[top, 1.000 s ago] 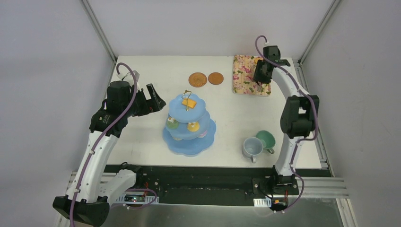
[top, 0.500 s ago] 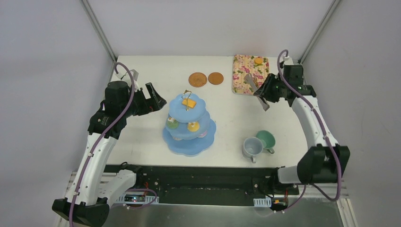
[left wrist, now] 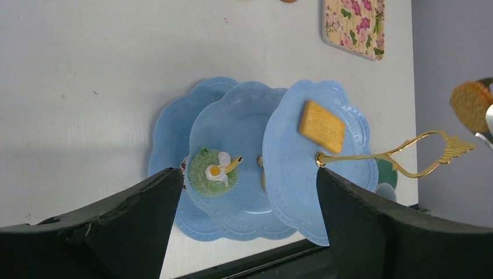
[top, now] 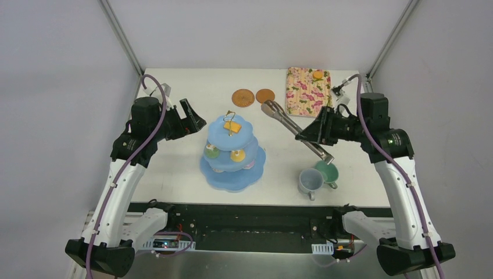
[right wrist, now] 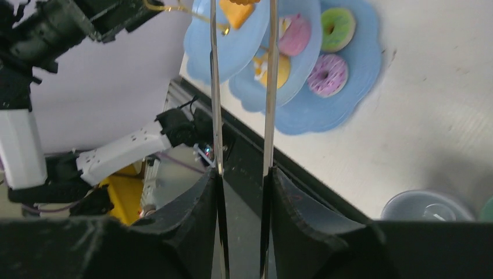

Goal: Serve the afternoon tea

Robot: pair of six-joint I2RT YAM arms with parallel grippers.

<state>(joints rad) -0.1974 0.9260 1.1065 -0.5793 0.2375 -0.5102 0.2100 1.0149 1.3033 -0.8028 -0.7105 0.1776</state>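
Note:
The light-blue three-tier stand (top: 232, 152) stands mid-table with a rectangular orange biscuit (left wrist: 321, 126) on its top tier and small donuts (right wrist: 327, 75) on the lower tiers. My left gripper (top: 192, 121) hovers open just left of the stand, holding nothing. My right gripper (top: 311, 135) is shut on the metal tongs (top: 285, 121), whose tips point toward the stand and pinch a round orange biscuit (left wrist: 472, 104). A grey-blue cup (top: 310, 181) and a green cup (top: 327, 171) stand front right. Two brown coasters (top: 243, 97) lie at the back.
The floral tray (top: 308, 93) lies at the back right with one orange biscuit (top: 317, 74) on it. The stand's gold handle (left wrist: 407, 157) sticks up from the top tier. The table's dark front edge (right wrist: 302, 174) runs close to the stand and cups.
My right arm has swung from the floral tray toward the front and left, carrying the tongs to the stand's right side. The left arm has hardly moved.

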